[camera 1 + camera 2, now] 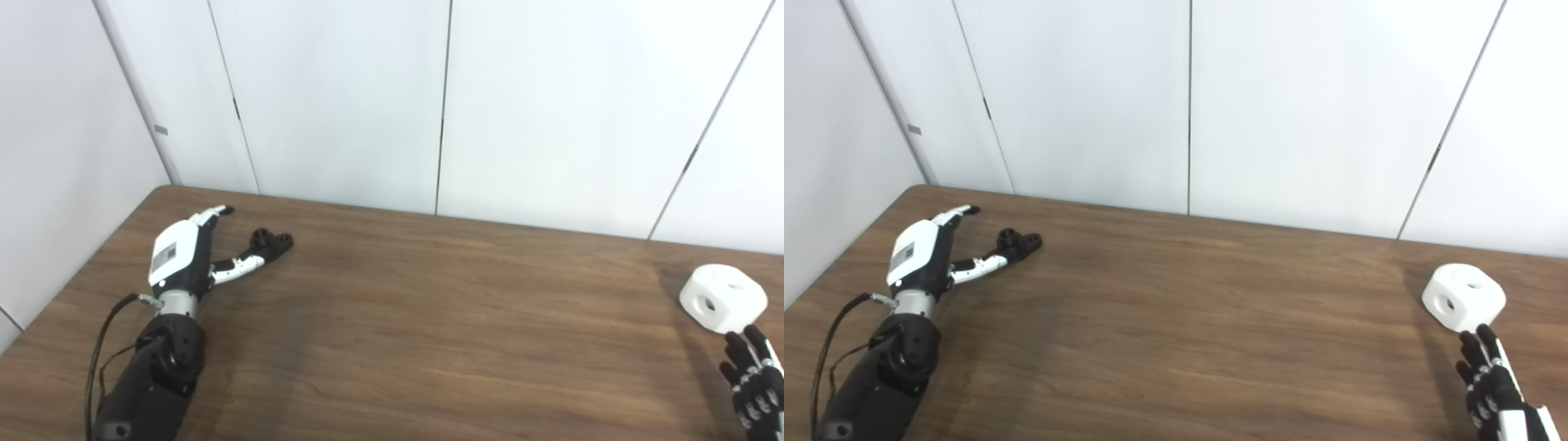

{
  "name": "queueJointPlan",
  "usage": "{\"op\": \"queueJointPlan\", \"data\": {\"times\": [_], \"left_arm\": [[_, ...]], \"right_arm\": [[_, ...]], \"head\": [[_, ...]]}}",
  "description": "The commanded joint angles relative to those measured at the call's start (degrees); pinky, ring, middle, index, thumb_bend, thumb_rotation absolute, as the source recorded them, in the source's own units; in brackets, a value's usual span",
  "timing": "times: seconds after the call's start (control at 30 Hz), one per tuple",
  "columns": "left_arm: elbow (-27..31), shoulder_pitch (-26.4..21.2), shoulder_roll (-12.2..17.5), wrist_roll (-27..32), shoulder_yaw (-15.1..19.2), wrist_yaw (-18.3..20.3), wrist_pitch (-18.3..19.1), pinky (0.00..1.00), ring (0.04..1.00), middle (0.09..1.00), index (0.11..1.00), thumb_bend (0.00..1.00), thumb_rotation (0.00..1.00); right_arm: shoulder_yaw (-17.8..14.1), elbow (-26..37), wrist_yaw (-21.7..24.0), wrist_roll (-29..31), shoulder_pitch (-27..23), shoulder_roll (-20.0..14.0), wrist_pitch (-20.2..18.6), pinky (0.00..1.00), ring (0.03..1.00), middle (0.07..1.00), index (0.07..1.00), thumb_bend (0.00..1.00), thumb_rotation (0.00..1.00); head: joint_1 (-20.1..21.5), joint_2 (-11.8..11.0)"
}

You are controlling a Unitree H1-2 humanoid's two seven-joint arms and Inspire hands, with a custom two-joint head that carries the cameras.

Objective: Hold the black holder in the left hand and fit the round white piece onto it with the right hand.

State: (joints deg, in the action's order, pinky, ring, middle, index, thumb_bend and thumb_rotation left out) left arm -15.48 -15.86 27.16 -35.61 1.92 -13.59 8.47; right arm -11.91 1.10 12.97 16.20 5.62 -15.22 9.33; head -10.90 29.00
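Your left hand (pixel 184 257) is spread open at the far-left of the table (pixel 429 318) with its thumb tip right at the black holder (pixel 272 241), while your right hand (pixel 1494 386) sits empty, fingers apart, just below the round white piece (pixel 1464 297) far right.
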Motion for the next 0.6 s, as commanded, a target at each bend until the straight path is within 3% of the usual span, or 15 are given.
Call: {"op": "queueJointPlan", "data": {"times": [0.0,0.23,0.57], "left_arm": [[0.6,-2.7,1.8,-1.3,-0.2,-0.7,0.9,0.99,0.942,0.901,0.807,0.95,0.47],[-0.4,-4.4,1.3,-0.5,-1.8,2.5,4.6,1.00,0.981,0.925,0.774,0.93,0.45],[-6.4,-7.0,0.6,1.2,-2.4,0.6,3.1,1.00,0.967,0.913,0.750,0.91,0.41]], "right_arm": [[0.7,-2.3,-0.2,0.5,3.3,2.1,0.5,1.00,1.000,0.968,1.000,0.69,0.94],[0.8,-2.2,-0.5,-0.5,3.3,2.2,0.8,1.00,0.999,0.972,1.000,0.69,0.94],[0.8,-1.4,-0.2,0.2,3.6,2.6,0.5,1.00,1.000,0.968,1.000,0.68,0.92]], "head": [[0.0,0.1],[0.2,0.3],[0.7,0.8]]}}
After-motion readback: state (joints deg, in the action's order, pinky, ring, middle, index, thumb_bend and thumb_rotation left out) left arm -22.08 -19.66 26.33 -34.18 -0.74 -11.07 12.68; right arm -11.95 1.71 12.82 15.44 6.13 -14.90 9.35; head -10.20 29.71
